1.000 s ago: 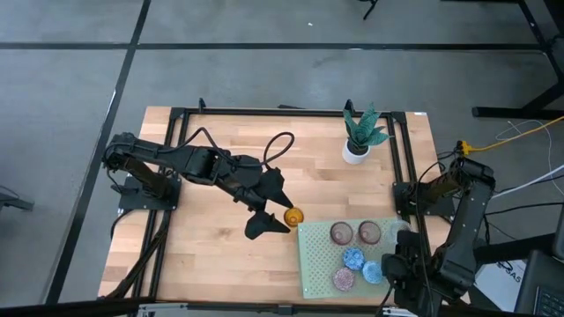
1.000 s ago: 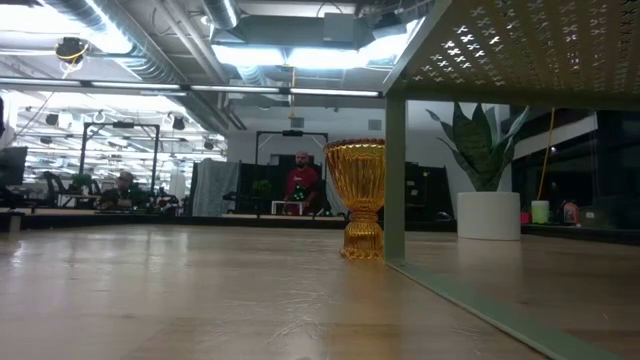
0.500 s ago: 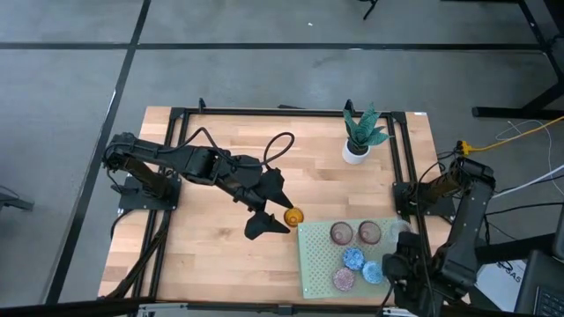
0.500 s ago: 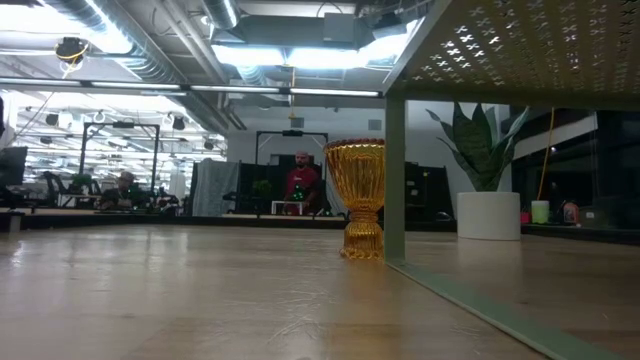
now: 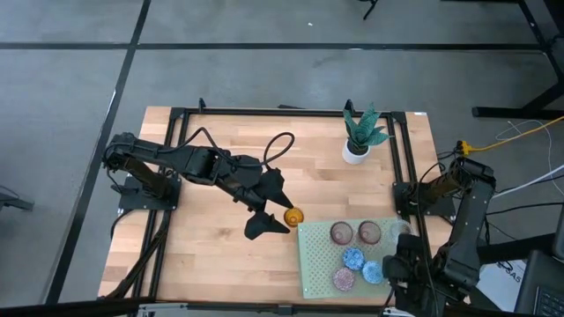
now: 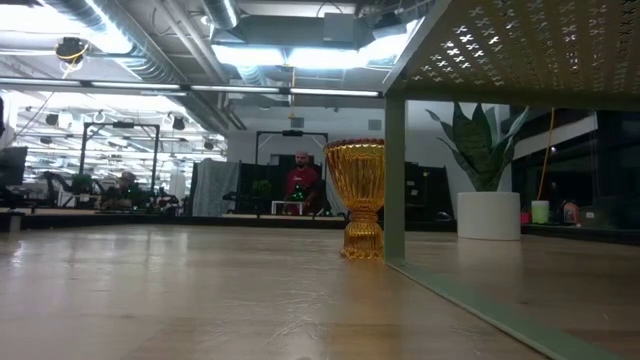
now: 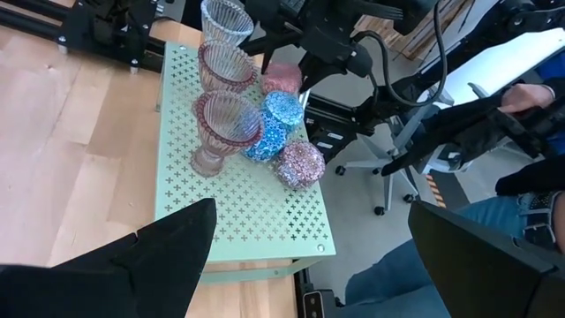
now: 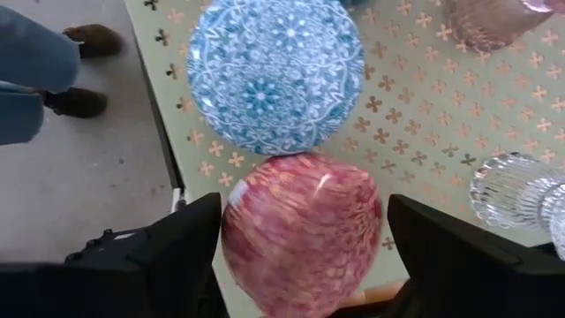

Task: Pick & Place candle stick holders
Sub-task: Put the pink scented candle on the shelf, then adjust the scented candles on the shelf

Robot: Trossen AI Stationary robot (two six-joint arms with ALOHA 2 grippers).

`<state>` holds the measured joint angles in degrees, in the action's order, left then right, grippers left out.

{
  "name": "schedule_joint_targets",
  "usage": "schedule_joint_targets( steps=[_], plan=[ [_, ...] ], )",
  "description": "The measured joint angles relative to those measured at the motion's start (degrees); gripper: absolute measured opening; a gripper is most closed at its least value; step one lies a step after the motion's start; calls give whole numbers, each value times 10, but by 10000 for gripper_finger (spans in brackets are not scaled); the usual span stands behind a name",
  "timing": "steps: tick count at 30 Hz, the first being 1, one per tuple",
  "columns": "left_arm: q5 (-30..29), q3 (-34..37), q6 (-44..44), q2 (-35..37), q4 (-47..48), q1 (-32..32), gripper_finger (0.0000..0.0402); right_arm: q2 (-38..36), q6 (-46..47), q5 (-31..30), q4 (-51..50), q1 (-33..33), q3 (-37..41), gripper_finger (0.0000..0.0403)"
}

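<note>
Left pincer (image 5: 275, 214) released, high above table; amber holder (image 5: 294, 216) beside raised stand. Right pincer (image 8: 300, 231) released around pink holder (image 8: 303, 231).

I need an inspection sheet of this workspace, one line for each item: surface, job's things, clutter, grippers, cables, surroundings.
Surface: wooden table, with a pale green perforated raised stand at its right front.
Job's things: amber holder on the wood beside the stand; pink, clear and blue holders on the stand.
Clutter: potted plant at the back.
Grippers: left gripper open high above the table; right gripper open above a pink holder.
Cables: black loop on the left arm; yellow cable off the table.
Surroundings: people behind.
</note>
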<state>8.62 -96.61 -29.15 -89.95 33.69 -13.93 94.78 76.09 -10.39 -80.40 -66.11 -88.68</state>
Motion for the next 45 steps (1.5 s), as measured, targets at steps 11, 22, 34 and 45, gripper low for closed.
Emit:
schedule_joint_targets(
  steps=[11,22,34,45],
  plan=[
    [0,0,28,0,0,0,372,0,0,0,8,0,0,328],
    [0,0,36,0,0,0,372,-1,15,-63,-28,-24,-98,298],
    [-34,0,71,0,0,-19,340,1,-172,-62,62,34,-86,64],
    [-67,0,80,0,1,-43,210,1,-255,-36,89,113,-86,5]
  ],
)
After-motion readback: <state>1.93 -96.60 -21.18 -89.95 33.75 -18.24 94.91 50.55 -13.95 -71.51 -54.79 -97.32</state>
